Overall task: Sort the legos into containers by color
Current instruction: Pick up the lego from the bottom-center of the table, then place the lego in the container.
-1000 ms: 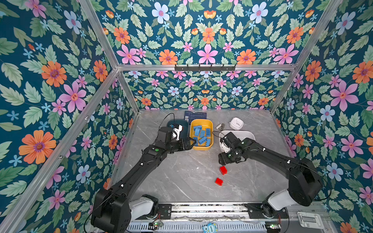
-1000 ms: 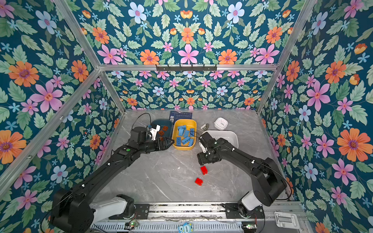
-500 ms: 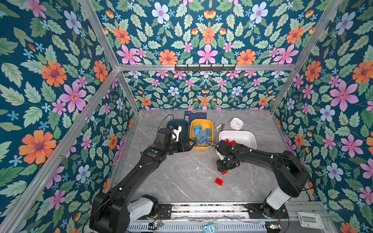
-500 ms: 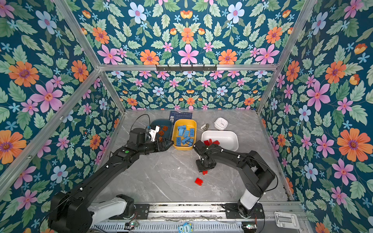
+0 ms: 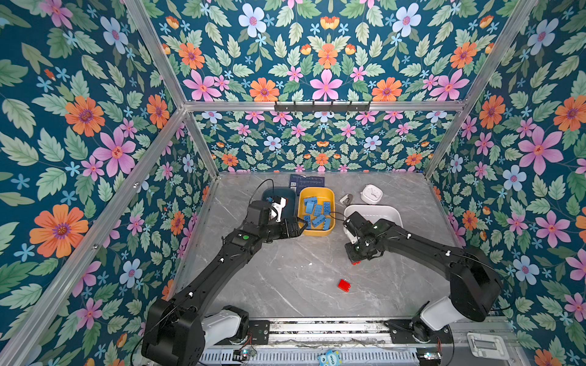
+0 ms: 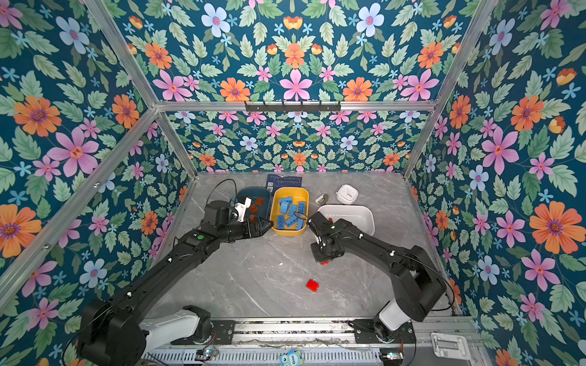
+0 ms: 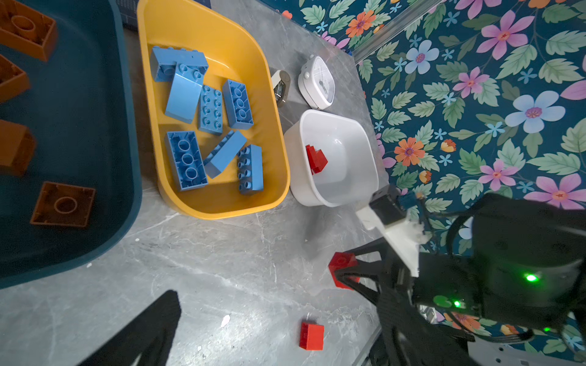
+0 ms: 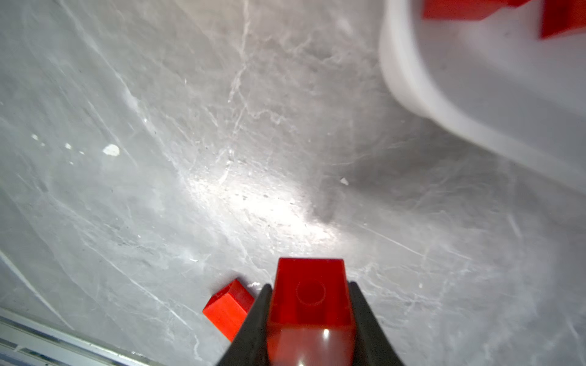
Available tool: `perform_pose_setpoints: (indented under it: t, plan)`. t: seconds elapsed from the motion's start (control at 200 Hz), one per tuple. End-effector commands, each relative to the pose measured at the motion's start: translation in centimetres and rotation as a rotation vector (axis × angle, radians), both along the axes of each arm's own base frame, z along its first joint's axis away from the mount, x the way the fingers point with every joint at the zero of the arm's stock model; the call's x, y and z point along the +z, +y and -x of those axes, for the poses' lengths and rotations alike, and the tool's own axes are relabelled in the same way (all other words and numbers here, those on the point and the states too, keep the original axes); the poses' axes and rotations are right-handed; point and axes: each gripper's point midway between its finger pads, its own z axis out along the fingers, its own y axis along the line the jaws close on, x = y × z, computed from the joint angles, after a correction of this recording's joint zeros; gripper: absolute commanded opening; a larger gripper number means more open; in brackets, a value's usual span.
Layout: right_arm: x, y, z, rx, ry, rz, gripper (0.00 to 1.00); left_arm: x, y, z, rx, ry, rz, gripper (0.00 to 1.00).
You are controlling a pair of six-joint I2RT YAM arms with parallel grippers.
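One grey marble table [image 5: 285,279], bearing everything listed below.

Three tubs, set in a row across its far part. The dark teal tub [image 7: 95,142] stood at my left. The yellow tub [image 7: 190,25] stood just beside it in the middle. The white tub [image 7: 348,126] stood at my right, close against the yellow one.

Two grippers. My left gripper [image 6: 264,227] hung with its jaws spread wide and nothing between them, at the near edges of the teal and yellow tubs. My right gripper [image 8: 310,286] was clamped on one red brick [image 8: 310,304], low at the white tub's near corner. Whether that brick touched the table I could not tell.

One dark blue card [image 5: 307,182], flat, behind the teal and yellow tubs.

One white square clock [image 7: 317,80], behind the white tub, with a small beige gadget [image 7: 280,85] beside it.

About seven light blue bricks [image 7: 187,161], lying loosely in the yellow tub.

Four brown-orange bricks [image 7: 63,204] seen in the teal tub, hollow sides up.

A small cluster of red bricks [image 7: 316,159] in the white tub.

One loose red brick [image 7: 311,336] on bare table, near the held one.
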Motion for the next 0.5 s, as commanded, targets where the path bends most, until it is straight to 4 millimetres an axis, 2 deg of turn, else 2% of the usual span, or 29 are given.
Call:
perform_pose_setpoints:
  t: [0.0, 0.12, 0.23, 0.32, 0.44, 0.455, 0.495]
  plan:
    - [2.0, -2.2, -1.3, -0.013, -0.039, 0.006, 0.28, 0.6, -0.1, -0.2, -0.011, -0.026, 0.003, 1.00]
    - [4.5, -4.9, -4.8, -0.078, -0.110, -0.055, 0.27, 1.1, -0.4, -0.2, -0.018, -0.031, 0.024, 1.00]
    - [5.5, -7.4, -7.9, -0.131, -0.141, -0.086, 0.27, 1.6, -0.6, -0.4, -0.014, -0.040, 0.044, 1.00]
    - [5.2, -9.0, -10.0, -0.156, -0.144, -0.071, 0.27, 1.9, -0.7, -0.6, -0.009, -0.046, 0.062, 1.00]
    - [4.1, -10.0, -12.6, -0.178, -0.144, -0.067, 0.28, 2.6, -0.8, -0.8, -0.002, -0.059, 0.080, 1.00]
    - [2.9, -10.1, -12.9, -0.179, -0.116, -0.061, 0.28, 2.7, -0.8, -0.9, -0.001, -0.062, 0.081, 1.00]
    - [2.0, -10.3, -13.5, -0.185, -0.097, -0.060, 0.29, 2.8, -0.8, -0.9, -0.001, -0.063, 0.081, 1.00]
